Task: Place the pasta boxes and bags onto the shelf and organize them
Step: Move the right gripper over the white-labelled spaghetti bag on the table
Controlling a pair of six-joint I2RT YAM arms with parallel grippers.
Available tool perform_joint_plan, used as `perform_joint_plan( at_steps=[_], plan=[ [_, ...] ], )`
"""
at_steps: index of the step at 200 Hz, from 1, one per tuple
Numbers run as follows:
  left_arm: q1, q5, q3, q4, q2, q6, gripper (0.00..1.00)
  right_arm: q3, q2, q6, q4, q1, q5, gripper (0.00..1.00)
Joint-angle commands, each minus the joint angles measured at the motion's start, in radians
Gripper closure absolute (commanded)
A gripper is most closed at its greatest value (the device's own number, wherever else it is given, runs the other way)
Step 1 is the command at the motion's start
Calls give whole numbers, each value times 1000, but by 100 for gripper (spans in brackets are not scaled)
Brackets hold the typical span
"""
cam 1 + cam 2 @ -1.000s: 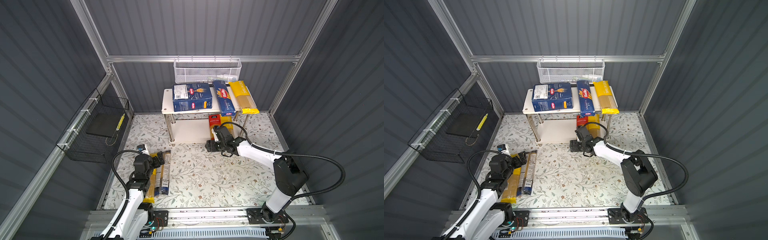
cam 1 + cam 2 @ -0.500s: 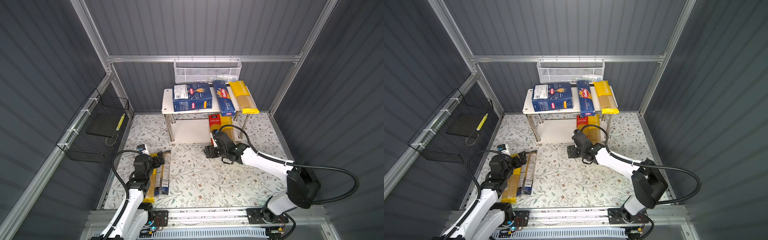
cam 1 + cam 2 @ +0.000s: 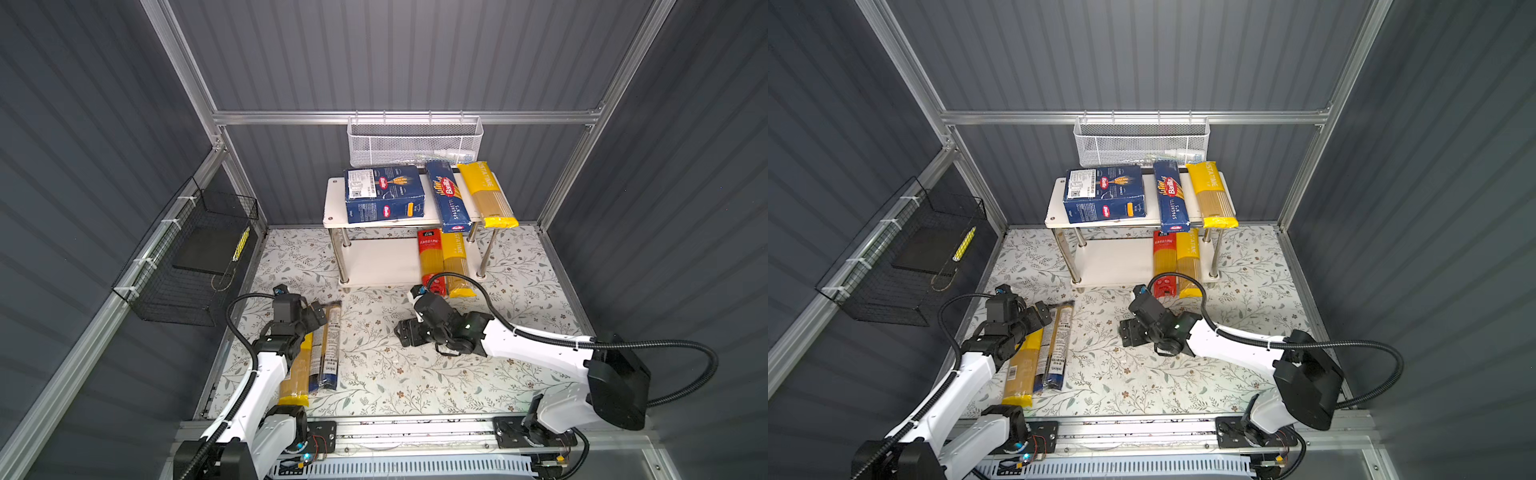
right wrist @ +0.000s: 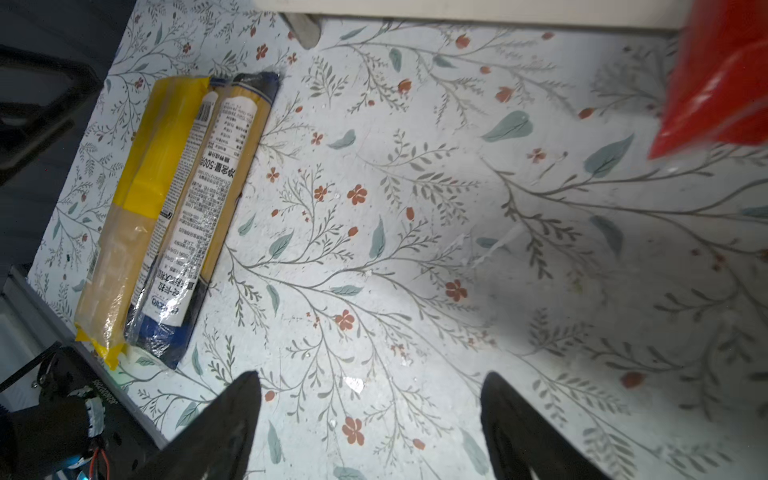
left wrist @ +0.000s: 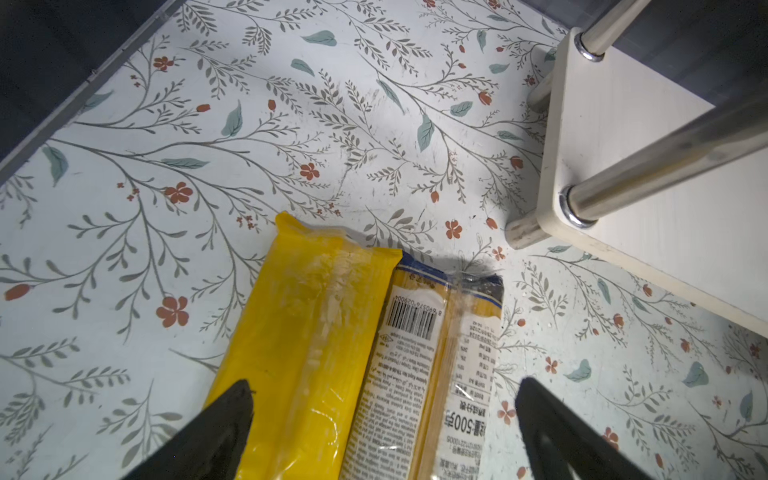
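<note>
pulling back from the shelf (image 3: pixel 332 199): right gripper (image 3: pixel 406 332) was up at the lower board a second ago, now it sits out over the floral mat (image 3: pixel 415 382), jaws spread, nothing between them in the right wrist view. red bag (image 3: pixel 431 259) is left lying on the lower board beside a yellow bag (image 3: pixel 456 264), both ends poking past the front edge. reads as that placement done, arm free for the next pick. upper board holds wide barilla box (image 3: pixel 384 199), spaghetti box (image 3: pixel 449 201) and another yellow bag (image 3: pixel 488 195), side by side. two not shelved yet: yellow-ended bag (image 3: pixel 296 374) and blue-label bag (image 3: pixel 330 345), touching each other on the mat by the left arm. left gripper (image 3: pixel 318 312) hangs over their far ends, jaws wide, straddling both, not clamped. in the way: chrome leg (image 3: pixel 341 259) at the shelf front, plus the overhanging bags, so free room looks like the bare part of the lower board. white mesh basket (image 3: pixel 415 141) and black wire basket (image 3: pixel 187 257) are not targets.
</note>
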Motion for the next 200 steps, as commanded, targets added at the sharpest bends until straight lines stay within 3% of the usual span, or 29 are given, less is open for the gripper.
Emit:
perform_joint_plan(
  at_steps=[1,43,79,125,167,200],
  plan=[
    [6,-56,52,-132,14,-43,0,22,58,54,56,45,-24,16],
    [18,-29,51,-143,101,-75,0,130,205,173,99,134,-1,11],
    [79,27,20,-108,78,-101,0,323,368,251,24,186,21,5],
    [258,181,-31,-9,77,-92,0,543,522,268,-99,229,85,1],
    [266,221,-17,35,151,-69,0,788,681,246,-310,261,179,1],
    [282,213,-45,39,109,-70,0,929,765,253,-408,277,191,1]
  ],
)
